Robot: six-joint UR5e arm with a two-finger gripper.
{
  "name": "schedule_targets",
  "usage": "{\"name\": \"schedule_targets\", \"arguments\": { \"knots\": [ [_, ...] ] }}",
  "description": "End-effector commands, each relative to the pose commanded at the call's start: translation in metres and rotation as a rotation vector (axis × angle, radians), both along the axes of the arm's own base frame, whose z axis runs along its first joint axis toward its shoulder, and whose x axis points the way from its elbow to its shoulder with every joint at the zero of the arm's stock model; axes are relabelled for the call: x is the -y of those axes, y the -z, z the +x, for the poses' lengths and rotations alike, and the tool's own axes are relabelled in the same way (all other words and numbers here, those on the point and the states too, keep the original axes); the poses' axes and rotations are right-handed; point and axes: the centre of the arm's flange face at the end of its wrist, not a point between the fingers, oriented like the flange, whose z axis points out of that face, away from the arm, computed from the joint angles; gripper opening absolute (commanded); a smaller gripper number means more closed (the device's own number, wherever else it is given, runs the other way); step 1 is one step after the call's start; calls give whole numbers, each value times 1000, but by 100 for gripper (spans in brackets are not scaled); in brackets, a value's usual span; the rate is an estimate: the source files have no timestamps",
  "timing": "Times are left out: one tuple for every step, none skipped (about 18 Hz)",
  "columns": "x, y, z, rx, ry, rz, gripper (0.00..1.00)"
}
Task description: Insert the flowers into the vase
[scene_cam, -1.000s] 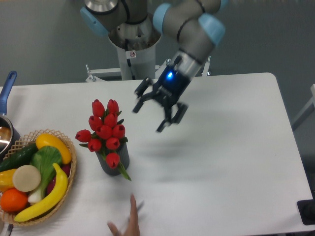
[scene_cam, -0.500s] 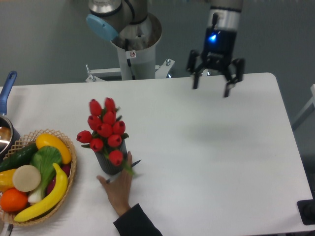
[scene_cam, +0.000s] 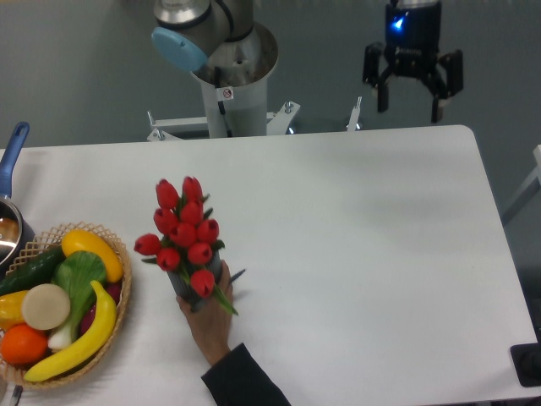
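Observation:
The flowers, a tight bunch of red tulip buds with green leaves, stand in the vase, a short dark cylinder left of the table's middle. Most of the vase is hidden by the bunch and by a person's hand that grips it from the front. My gripper hangs high above the table's far right edge, far from the flowers. It is open and holds nothing, fingers pointing down.
A woven basket of fruit and vegetables sits at the front left. A pot with a blue handle stands at the left edge. The person's dark sleeve reaches in from the front. The robot's base stands behind the table.
My open gripper rose and moved away from the flowers to the far right. A person's hand came in from the front and took hold of the vase, shifting it slightly.

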Motion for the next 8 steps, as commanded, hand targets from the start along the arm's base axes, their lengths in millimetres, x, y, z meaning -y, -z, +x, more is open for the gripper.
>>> {"name": "schedule_targets", "arguments": {
  "knots": [
    [5, 2, -1, 10, 17, -21, 100],
    [11, 3, 1, 26, 27, -39, 100],
    [19, 3, 0, 35, 26, -54, 100],
    [27, 2, 0, 43, 27, -62, 100],
    [31, 2, -1, 54, 36, -65, 100],
    [33, 2, -2, 57, 49, -69, 100],
    [35, 2, -1, 57, 51, -69, 100],
    [35, 3, -2, 58, 49, -67, 100]
  ]
}}
